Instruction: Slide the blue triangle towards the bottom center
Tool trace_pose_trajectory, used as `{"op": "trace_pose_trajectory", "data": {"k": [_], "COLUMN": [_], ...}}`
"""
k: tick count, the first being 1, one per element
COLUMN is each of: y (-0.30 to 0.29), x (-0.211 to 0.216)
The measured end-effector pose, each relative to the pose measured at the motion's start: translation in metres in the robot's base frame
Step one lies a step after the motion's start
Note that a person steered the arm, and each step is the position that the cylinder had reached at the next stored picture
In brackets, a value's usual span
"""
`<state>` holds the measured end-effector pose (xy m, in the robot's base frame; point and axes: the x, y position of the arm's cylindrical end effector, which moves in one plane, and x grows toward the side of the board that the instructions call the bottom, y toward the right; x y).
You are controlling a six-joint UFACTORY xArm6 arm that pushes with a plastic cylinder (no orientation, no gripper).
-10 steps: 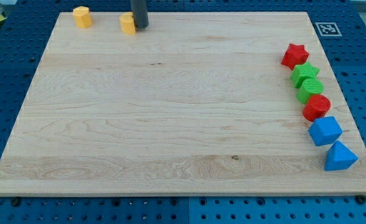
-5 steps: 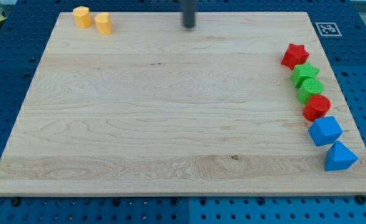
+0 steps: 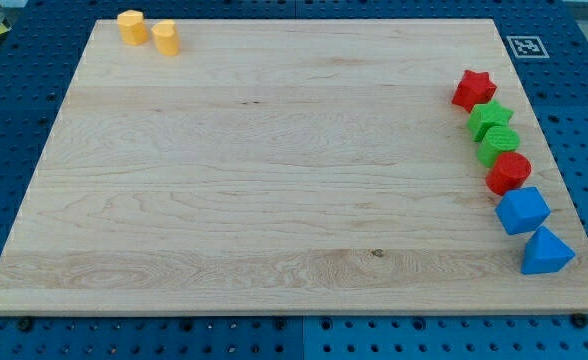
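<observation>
Wooden worktop, bearing eight blocks; the rod's tip just shows at the view's right edge, right of the blue cube. Along the worktop's right edge, top to bottom: red star, green star, green cylinder, red cylinder, blue cube, then the blue triangle at the worktop's bottom right corner. At the worktop's top left corner: yellow hexagon just beside a yellow cylinder.

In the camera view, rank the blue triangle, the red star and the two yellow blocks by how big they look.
1. blue triangle, largest, being nearest the view's bottom.
2. red star.
3. the two yellow blocks: alike, so unranked; they are farthest up.
My tip is partly visible.
</observation>
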<state>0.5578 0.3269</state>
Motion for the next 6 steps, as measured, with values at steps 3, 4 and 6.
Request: {"op": "trace_pose_trajectory", "data": {"k": [3, 4, 6], "y": [-0.026, -0.054, -0.105], "x": [0.020, 0.020, 0.020]}}
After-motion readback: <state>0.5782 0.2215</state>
